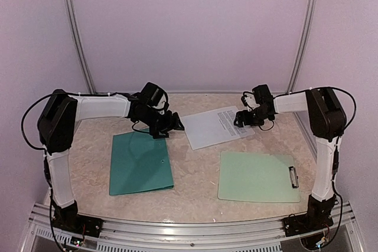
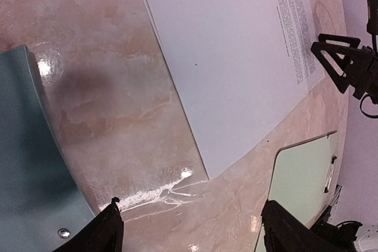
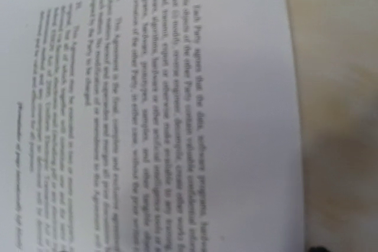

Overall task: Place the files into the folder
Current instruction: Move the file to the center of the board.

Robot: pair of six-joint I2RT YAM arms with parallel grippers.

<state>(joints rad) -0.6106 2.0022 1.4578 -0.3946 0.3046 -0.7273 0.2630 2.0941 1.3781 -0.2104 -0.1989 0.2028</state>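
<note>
The files (image 1: 212, 127) are white printed sheets lying at the middle back of the table. They also show in the left wrist view (image 2: 236, 57) and fill the right wrist view (image 3: 177, 116), close and blurred. The dark teal folder (image 1: 140, 163) lies flat at the front left; its edge shows in the left wrist view (image 2: 23, 175). My left gripper (image 1: 168, 125) is open and empty, between the folder's far corner and the files' left edge, over bare table (image 2: 192, 234). My right gripper (image 1: 242, 119) is low over the files' right, printed end. Its fingers are hidden in its own view.
A pale mint clipboard (image 1: 257, 176) with a metal clip lies at the front right, also in the left wrist view (image 2: 301, 175). Purple walls with metal rails enclose the back and sides. A metal rail runs along the near edge.
</note>
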